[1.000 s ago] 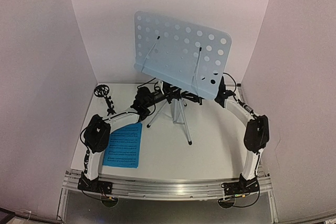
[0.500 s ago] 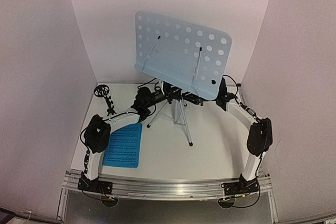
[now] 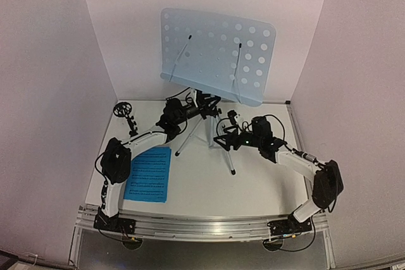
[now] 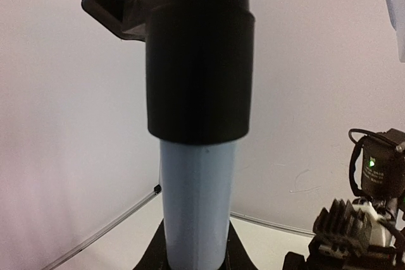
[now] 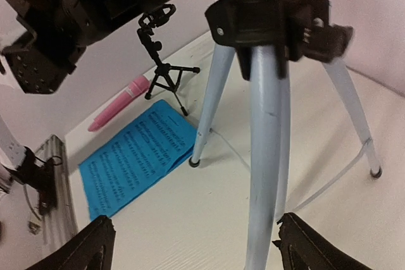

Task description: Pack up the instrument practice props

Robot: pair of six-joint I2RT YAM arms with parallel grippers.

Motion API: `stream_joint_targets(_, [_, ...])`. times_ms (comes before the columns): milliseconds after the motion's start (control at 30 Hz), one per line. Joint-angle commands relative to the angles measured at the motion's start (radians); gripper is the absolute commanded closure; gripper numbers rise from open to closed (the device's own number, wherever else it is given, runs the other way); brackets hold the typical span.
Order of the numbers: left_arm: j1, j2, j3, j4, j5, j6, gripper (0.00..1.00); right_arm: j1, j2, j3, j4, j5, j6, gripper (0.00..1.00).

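Right claw (image 5: 193,245) wide astride tripod leg (image 5: 262,156), newly swung in from back-right edge of counter (image 3: 266,188), left claw (image 4: 197,254) clamping stand pole (image 4: 197,200)

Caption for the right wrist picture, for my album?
Open right gripper straddles a leg of the music stand; beyond, a blue music sheet, pink microphone and small black mic stand.

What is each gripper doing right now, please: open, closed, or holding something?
Left gripper: closed on the music stand's pole.
Right gripper: open, fingers either side of a tripod leg, not gripping it.
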Motion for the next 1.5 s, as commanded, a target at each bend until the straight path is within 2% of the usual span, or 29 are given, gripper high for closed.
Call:
stream_joint_targets(0, [-0.025, -0.048, 0.1, 0.026, -0.004, -0.048, 1.0, 0.031, 0.123, 0.082, 0.107, 0.206, -0.114, 0.26])
stream_joint_targets(133, [-0.032, -0.052, 0.112, 0.029, -0.014, -0.043, 1.0, 0.031, 0.188, 0.131, 0.134, 0.237, -0.061, 0.7])
stream_joint_targets(200, [-0.034, -0.057, 0.101, 0.033, -0.015, -0.039, 1.0, 0.031, 0.185, 0.122, 0.169, 0.251, -0.051, 0.88])
stream_joint_targets(267, [-0.032, -0.069, 0.062, 0.058, -0.02, -0.039, 1.0, 0.032, 0.165, 0.11, 0.184, 0.273, -0.051, 1.0])
stream_joint_targets(433, [-0.034, -0.066, 0.042, 0.085, -0.011, -0.037, 1.0, 0.031, 0.113, 0.099, 0.198, 0.294, -0.062, 1.0])
stream_joint_targets(667, [-0.034, -0.023, 0.201, 0.096, -0.015, 0.011, 1.0, 0.031, 0.124, 0.063, 0.239, 0.335, -0.028, 1.0])
stream_joint_targets(900, [-0.034, -0.019, 0.28, 0.089, 0.004, 0.003, 1.0, 0.031, 0.13, 0.027, 0.237, 0.362, -0.074, 1.0])
stream_joint_targets(1233, [-0.034, -0.05, 0.101, 0.079, 0.027, -0.004, 1.0, 0.031, 0.062, 0.125, 0.229, 0.384, -0.123, 1.0])
stream_joint_targets(1467, [-0.033, -0.049, 0.0, 0.119, 0.031, 0.095, 1.0, 0.031, 0.07, 0.075, 0.251, 0.372, -0.094, 1.0])
